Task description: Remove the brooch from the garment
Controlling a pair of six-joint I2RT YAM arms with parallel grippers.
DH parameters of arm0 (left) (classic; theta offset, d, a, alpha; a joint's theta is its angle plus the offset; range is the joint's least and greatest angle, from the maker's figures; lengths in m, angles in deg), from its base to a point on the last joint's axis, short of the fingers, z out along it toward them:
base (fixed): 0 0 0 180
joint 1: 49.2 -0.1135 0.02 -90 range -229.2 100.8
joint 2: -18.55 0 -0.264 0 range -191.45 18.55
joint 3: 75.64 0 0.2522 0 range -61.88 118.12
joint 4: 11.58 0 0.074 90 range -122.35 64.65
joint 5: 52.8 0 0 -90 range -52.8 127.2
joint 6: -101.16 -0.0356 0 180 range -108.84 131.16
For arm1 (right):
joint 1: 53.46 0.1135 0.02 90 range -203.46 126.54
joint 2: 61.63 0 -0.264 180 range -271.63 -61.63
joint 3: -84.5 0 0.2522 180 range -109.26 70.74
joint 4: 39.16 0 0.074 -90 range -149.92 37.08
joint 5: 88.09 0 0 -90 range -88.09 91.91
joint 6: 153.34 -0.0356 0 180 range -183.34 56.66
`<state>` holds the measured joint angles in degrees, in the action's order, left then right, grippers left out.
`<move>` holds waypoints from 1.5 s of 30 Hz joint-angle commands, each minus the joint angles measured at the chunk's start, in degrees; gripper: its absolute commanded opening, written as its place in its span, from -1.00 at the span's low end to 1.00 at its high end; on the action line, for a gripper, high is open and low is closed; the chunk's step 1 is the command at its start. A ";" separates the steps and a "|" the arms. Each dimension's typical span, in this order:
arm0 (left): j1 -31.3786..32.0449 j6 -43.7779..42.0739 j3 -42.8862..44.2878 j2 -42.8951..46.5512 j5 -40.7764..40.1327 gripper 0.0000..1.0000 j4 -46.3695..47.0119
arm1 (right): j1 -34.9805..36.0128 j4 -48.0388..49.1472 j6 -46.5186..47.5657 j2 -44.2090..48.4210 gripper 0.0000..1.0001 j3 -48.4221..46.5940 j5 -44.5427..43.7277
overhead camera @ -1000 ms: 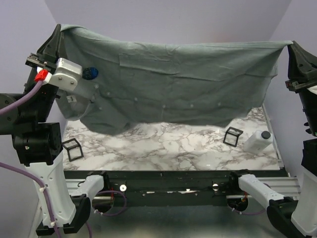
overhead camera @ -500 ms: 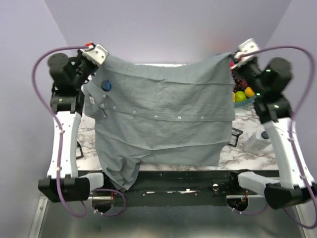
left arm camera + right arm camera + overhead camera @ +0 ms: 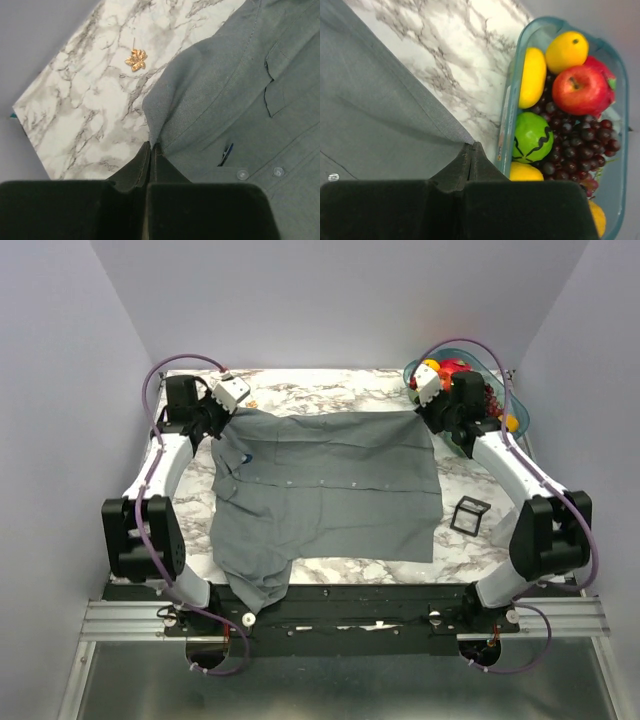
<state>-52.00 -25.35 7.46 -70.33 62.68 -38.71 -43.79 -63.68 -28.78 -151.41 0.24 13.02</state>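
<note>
Left hand (image 3: 224, 410) clamped on garment (image 3: 330, 490) shoulder corner. Brooch (image 3: 226, 154) pinned just beside left hand, base-ward and slightly inward, by buttons (image 3: 243, 174); dark blue sliver, edge-on. Left hand nearer, my call. Right hand (image 3: 432, 412) well apart from left hand, clamped on garment's opposite corner, cloth spread over worktop (image 3: 330, 390).

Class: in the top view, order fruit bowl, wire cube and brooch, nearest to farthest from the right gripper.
1. Fruit bowl, beside the right gripper, far right corner.
2. Wire cube, right side, nearer the arm bases.
3. Brooch, left, on the garment.
</note>
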 commanded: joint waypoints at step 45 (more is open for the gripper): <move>16.70 24.22 29.35 -31.18 5.33 -0.20 -9.13 | 4.92 -22.63 -1.43 -21.31 0.03 -25.29 3.39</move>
<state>-32.68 -0.98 31.26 -103.27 59.64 -49.77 -39.16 -82.44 -29.26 -171.67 -20.76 16.10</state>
